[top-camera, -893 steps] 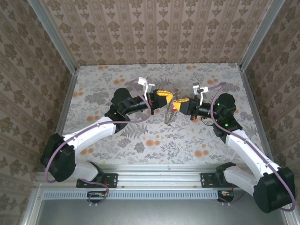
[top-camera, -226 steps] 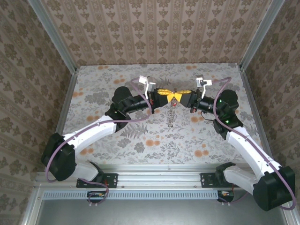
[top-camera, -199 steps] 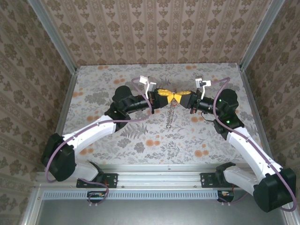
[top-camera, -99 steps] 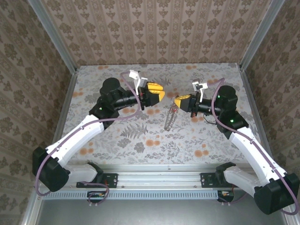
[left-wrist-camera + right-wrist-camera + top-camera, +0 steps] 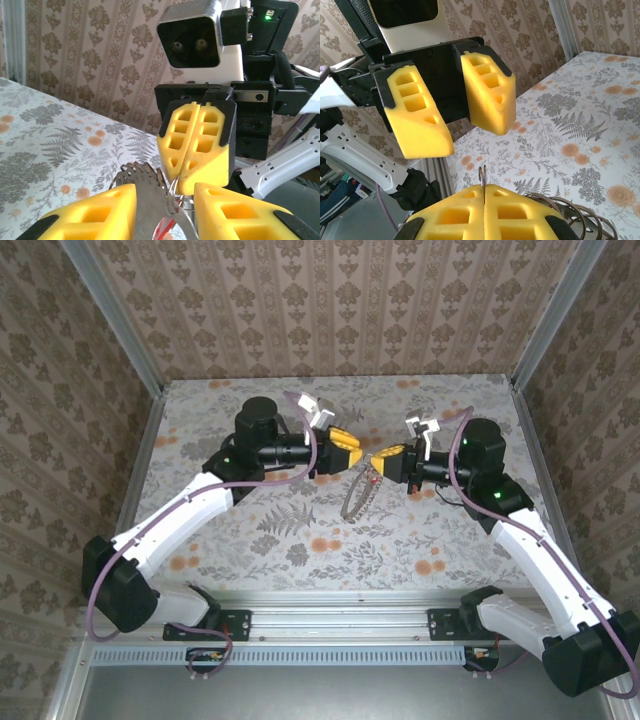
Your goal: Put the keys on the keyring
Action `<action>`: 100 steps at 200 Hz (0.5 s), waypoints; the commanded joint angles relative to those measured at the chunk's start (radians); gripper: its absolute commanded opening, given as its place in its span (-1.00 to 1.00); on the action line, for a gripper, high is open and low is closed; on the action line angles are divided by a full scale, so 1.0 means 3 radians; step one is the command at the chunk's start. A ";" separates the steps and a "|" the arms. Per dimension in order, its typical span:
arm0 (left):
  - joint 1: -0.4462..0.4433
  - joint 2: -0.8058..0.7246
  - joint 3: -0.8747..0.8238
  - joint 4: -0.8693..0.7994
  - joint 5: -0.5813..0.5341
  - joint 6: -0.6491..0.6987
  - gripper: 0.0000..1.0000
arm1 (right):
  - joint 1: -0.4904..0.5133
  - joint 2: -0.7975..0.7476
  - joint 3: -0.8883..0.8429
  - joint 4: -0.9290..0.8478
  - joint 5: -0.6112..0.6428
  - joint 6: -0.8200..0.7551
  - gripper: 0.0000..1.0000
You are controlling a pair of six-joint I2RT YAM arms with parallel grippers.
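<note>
Cut off by the left wrist view's bottom edge: key (image 5: 162, 233), a mere red sliver, and lower keyring (image 5: 145, 200). Mostly hidden behind the pinching right gripper (image 5: 483, 192), seen from the right wrist: ring wire, with chain (image 5: 570, 212) clipped at the corner.

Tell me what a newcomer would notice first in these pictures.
Above the middle of the floral table, the yellow-fingered right gripper is shut on the dark looped keyring with silvery chain, which dangles below it. The yellow-fingered left gripper stands open right opposite, close by.
</note>
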 commanded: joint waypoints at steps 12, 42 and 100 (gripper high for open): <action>-0.0053 0.0093 0.0168 -0.0060 0.0166 0.0068 -0.27 | 0.0021 0.0010 0.0133 -0.0005 -0.0104 -0.0075 -1.00; -0.0074 0.0148 0.0193 -0.0079 0.0181 0.0064 -0.27 | 0.0024 0.0015 0.0130 0.0006 -0.0097 -0.0076 -1.00; -0.0080 0.0182 0.0193 -0.0090 0.0268 0.0038 -0.33 | 0.0019 0.0024 0.0112 0.0026 -0.0042 -0.0075 -1.00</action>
